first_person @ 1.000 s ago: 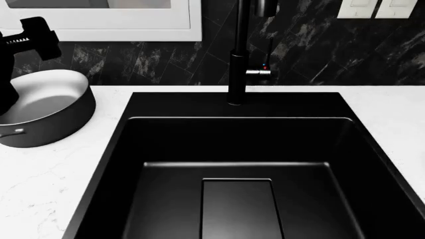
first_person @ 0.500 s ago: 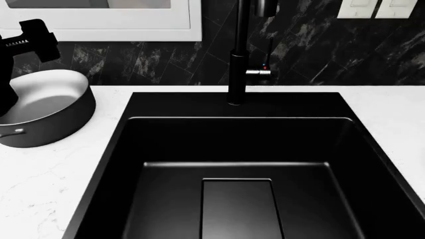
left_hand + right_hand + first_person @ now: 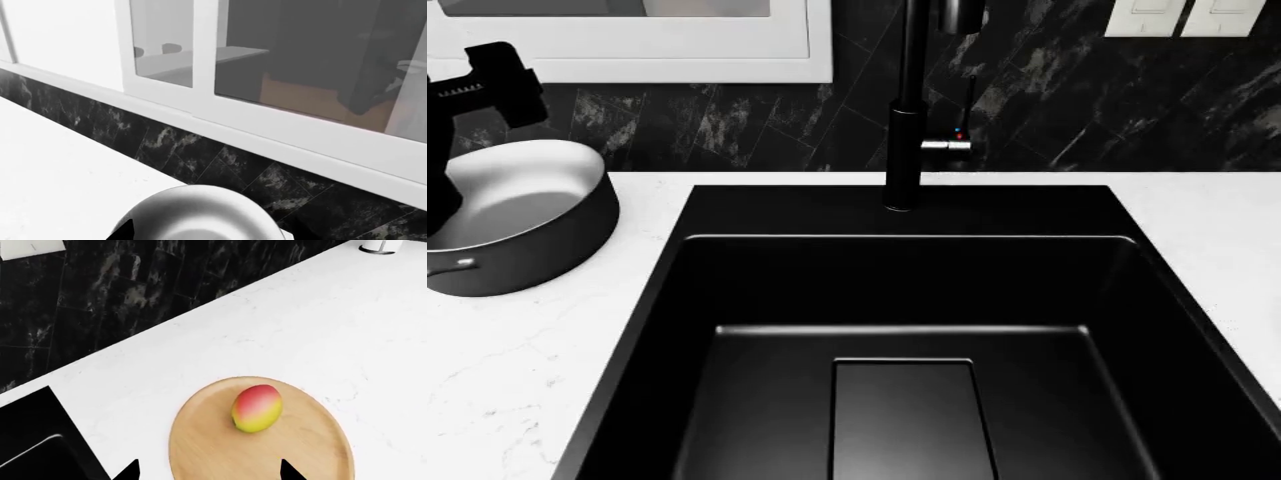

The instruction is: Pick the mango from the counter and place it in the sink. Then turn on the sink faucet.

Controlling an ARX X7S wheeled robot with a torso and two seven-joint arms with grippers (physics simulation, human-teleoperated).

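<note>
Mango (image 3: 257, 408) on cutting board (image 3: 200, 450), beyond right pincer (image 3: 209, 471)

Black marble backsplash (image 3: 761, 120); white-framed window (image 3: 220, 100) above; wall switches (image 3: 1188, 15).

Head view: set high, facing forward and steeply down, close over the sink (image 3: 908, 300); the faucet (image 3: 902, 130) stands at 12 o'clock, the grey pot (image 3: 514, 215) at 10 o'clock, the counter (image 3: 507, 370) flanking both sides.

Left wrist view: set low near the pot (image 3: 200, 215), facing the dark tiled backsplash (image 3: 200, 160) and white window frame (image 3: 280, 135); shares pot, counter and window frame with the head view.

Right wrist view: looks down from moderate height on a round cutting board (image 3: 267, 450) bearing the mango (image 3: 257, 408) (the gripper's finger tips (image 3: 290, 472) barely show); shares with the head view only a corner of the sink (image 3: 33, 440), the counter and the backsplash.
</note>
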